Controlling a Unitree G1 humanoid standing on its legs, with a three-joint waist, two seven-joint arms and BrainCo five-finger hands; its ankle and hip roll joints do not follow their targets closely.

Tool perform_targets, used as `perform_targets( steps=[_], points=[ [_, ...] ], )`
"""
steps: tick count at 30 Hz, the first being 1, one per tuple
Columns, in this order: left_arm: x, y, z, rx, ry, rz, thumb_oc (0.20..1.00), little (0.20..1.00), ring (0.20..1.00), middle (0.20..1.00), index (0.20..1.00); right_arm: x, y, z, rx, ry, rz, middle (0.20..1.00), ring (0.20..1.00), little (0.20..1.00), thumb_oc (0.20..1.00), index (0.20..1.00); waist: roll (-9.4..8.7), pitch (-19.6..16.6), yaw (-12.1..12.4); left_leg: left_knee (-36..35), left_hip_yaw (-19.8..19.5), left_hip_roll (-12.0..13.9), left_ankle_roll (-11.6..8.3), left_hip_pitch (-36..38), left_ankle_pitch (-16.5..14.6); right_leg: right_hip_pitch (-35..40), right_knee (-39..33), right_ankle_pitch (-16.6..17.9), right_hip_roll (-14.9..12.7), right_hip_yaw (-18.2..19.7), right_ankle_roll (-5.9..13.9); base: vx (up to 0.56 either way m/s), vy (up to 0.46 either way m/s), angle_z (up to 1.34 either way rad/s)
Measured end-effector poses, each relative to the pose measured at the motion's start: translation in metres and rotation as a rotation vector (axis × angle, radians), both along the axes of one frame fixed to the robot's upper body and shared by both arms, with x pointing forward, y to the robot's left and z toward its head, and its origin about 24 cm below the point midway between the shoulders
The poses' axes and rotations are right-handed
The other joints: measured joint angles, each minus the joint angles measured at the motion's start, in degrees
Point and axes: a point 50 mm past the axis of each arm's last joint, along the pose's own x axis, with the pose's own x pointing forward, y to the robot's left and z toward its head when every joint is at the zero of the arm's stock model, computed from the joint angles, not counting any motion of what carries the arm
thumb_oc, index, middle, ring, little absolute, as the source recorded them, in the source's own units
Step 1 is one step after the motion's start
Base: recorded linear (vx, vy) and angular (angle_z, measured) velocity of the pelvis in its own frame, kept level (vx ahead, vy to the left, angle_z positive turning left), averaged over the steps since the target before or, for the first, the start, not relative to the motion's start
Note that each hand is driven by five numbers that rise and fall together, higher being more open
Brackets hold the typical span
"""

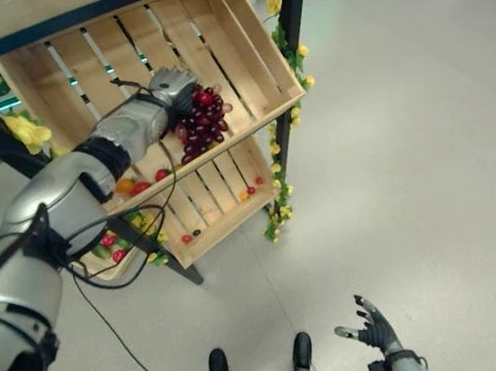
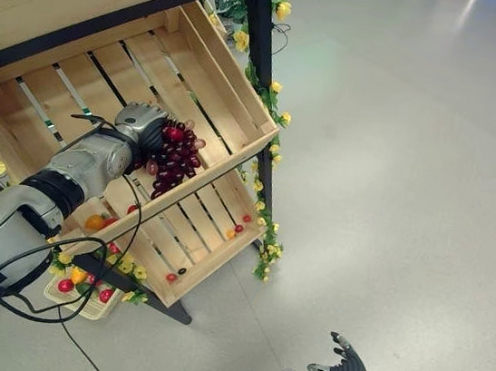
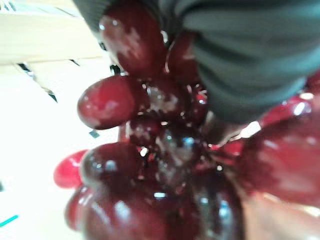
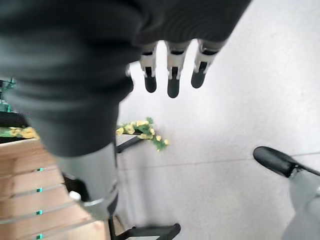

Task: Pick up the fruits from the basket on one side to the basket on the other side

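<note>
A bunch of dark red grapes (image 1: 203, 123) (image 3: 165, 165) hangs at the low front edge of the tilted upper wooden crate (image 1: 248, 48). My left hand (image 1: 171, 87) is shut on the top of the bunch, reaching in from the lower left. I cannot tell whether the grapes rest on the slats. The lower wooden crate (image 1: 217, 209) holds a few small red and orange fruits (image 1: 252, 189); the upper one also holds an orange and a red one (image 1: 141, 188) beside my forearm. My right hand (image 1: 375, 329) (image 4: 170, 75) hangs open over the floor at the lower right, holding nothing.
The crates sit on a black-framed stand with a post (image 1: 290, 26) wrapped in yellow flowers and leaves. A small white basket of fruit (image 2: 78, 296) stands on the floor under the stand. Grey floor spreads to the right.
</note>
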Motion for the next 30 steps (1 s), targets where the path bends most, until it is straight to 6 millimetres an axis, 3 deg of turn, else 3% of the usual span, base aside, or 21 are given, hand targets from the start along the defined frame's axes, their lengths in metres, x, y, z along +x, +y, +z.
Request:
perform_targets(
  steps=[8,15,16,17,30],
  points=[
    [-0.001,0.013,-0.005,0.027,0.027,0.054,0.2,0.2,0.2,0.2,0.2,-0.011,-0.004,-0.004,-0.003,0.036,0.004,1.0,1.0,1.0,1.0,1.0,0.17,0.12,-0.39,-0.06,1.02,0.06,-0.27,0.55,-0.31,-0.16,0.0,-0.02,0.17,1.42,0.0,0.02,0.006,-0.1],
    [-0.002,0.017,-0.006,0.037,0.039,0.073,0.2,0.2,0.2,0.2,0.2,-0.008,-0.006,-0.002,-0.014,0.033,0.017,1.0,1.0,1.0,1.0,1.0,0.2,0.09,-0.47,-0.04,1.53,0.17,-0.25,0.7,-0.39,-0.2,0.01,0.0,0.36,1.56,-0.04,0.01,0.005,-0.02],
    [-0.002,0.017,-0.006,0.035,0.039,0.074,0.777,0.777,0.777,0.777,0.777,-0.007,-0.006,-0.001,-0.015,0.031,0.018,1.0,1.0,1.0,1.0,1.0,0.2,0.09,-0.48,-0.05,1.53,0.16,-0.25,0.71,-0.39,-0.19,0.01,0.0,0.36,1.56,-0.04,0.0,0.0,0.0],
    [-0.002,0.018,-0.006,0.033,0.038,0.074,1.0,1.0,1.0,1.0,1.0,-0.006,-0.006,-0.001,-0.017,0.027,0.02,1.0,1.0,1.0,1.0,1.0,0.22,0.07,-0.48,-0.05,1.54,0.16,-0.25,0.75,-0.39,-0.15,0.01,0.01,0.37,1.56,-0.05,0.0,0.0,0.0],
    [-0.003,0.022,-0.006,0.032,0.066,0.091,1.0,1.0,1.0,1.0,1.0,-0.002,-0.004,0.001,-0.018,0.029,0.053,1.0,1.0,1.0,1.0,1.0,0.24,-0.24,-0.39,-0.28,1.41,0.18,-0.2,1.66,-0.53,0.81,0.01,0.05,0.33,1.5,-0.12,0.0,0.0,0.0]
  ],
)
